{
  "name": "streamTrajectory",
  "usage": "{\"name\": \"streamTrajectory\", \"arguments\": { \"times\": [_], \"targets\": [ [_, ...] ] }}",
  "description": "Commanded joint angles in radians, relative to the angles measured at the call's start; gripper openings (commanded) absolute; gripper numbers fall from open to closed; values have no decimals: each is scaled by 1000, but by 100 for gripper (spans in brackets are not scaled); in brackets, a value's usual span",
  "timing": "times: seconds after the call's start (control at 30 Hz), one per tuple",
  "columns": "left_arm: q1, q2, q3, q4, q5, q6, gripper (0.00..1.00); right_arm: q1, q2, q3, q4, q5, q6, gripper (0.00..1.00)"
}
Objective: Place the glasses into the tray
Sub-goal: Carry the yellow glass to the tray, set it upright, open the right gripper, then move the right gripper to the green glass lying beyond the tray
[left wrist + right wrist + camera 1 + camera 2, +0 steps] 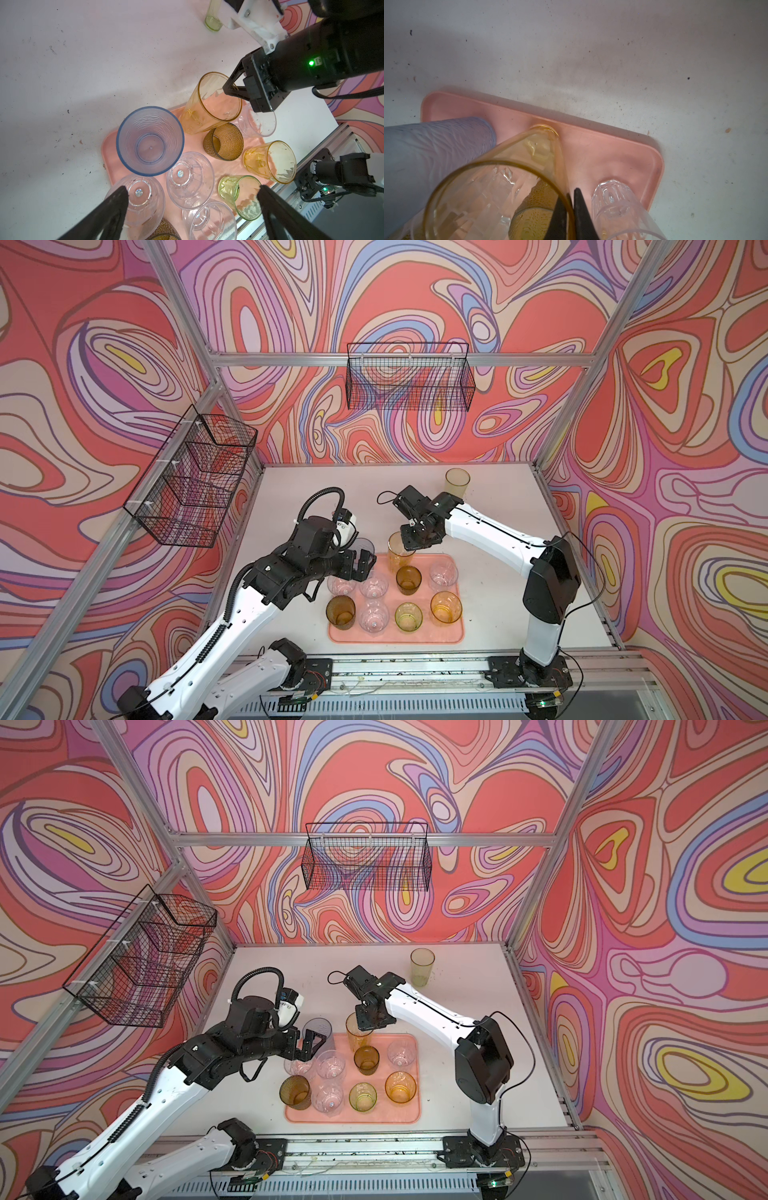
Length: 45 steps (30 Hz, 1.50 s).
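The salmon-pink tray (pixel 395 637) (pixel 612 149) holds several short glasses: clear, brown, green and orange. The tall pale blue glass (pixel 366 546) (pixel 149 141) stands at its far left corner. My right gripper (pixel 409 545) (pixel 570 205) is shut on the rim of a tall yellow glass (pixel 400 560) (pixel 207 108), one finger inside and one outside. That glass's base is at the tray's far edge. My left gripper (pixel 360 566) (pixel 191 192) hangs open above the clear glasses, holding nothing. A tall pale green glass (pixel 457 483) (pixel 422 965) stands on the table behind the tray.
Black wire baskets hang on the back wall (pixel 409 377) and the left wall (pixel 195 472). An aluminium rail (pixel 415 668) carrying both arm bases runs along the table's front edge. Bare white table (pixel 498 572) lies to the right of the tray and behind it.
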Motion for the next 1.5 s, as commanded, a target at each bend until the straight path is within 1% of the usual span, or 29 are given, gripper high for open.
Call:
{"name": "streamTrajectory", "arguments": {
  "times": [0.0, 0.23, 0.37, 0.5, 0.7, 0.77, 0.8, 0.9, 1.0, 1.07, 1.13, 1.27, 1.37, 1.4, 1.47],
  "targets": [
    [6, -7, -13, 15, -17, 2, 100, 7, -18, -5, 24, 17, 13, 3],
    [6, -4, -11, 12, -20, 5, 100, 6, -37, -8, 36, 17, 15, 8],
    [6, -6, -16, 15, -20, 3, 100, 6, -41, -7, 38, 9, 13, 8],
    [6, -9, -17, 16, -21, 2, 100, 8, -43, -13, 36, 2, 11, 10],
    [6, -7, -18, 14, -17, 0, 100, 8, -63, -25, 52, -9, 12, 27],
    [6, -8, -18, 14, -17, 0, 100, 8, -69, -26, 56, -16, 8, 37],
    [6, -9, -17, 14, -17, 0, 100, 8, -71, -29, 59, -21, 6, 39],
    [6, -12, -15, 13, -22, -1, 100, 8, -84, -32, 60, -5, 15, 54],
    [6, -34, -19, 23, -24, -8, 100, 8, -94, -27, 60, 11, 25, 64],
    [6, -48, -22, 36, -22, -8, 100, 8, -125, -21, 61, 22, 31, 84],
    [6, -51, -16, 31, -25, -11, 100, 7, -141, -7, 61, 39, 36, 90],
    [6, -50, -7, 27, -13, -17, 100, -20, -156, 22, 76, 62, 8, 96],
    [6, -44, 0, 33, 5, -21, 100, -134, -173, -9, 136, -19, 1, 95],
    [6, -43, 4, 33, 5, -21, 100, -180, -180, -21, 156, -22, -3, 93],
    [6, -46, 7, 30, 2, -21, 100, -255, -179, -19, 171, 18, -17, 91]
  ]
}}
